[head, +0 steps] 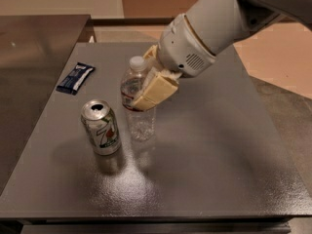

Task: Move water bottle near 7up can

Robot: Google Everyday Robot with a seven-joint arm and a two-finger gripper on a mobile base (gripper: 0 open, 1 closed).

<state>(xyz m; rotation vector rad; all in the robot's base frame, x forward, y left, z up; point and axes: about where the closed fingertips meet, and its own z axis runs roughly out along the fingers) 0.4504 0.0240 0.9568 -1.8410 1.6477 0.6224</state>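
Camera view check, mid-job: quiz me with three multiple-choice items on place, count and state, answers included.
1. In the picture, on which side of the water bottle does the 7up can stand?
A. left, close by
B. right
C. on top of it

2. How many loose things are on the table?
A. one
B. three
C. five

3. How is the water bottle?
A. lying flat
B. upside down
C. upright, with the tool closed around its upper body

Answers:
1 A: only a narrow strip of table shows between them.
2 B: can, bottle and the blue snack wrapper.
3 C: the white cap is on top and the tool sits on both sides of the bottle.
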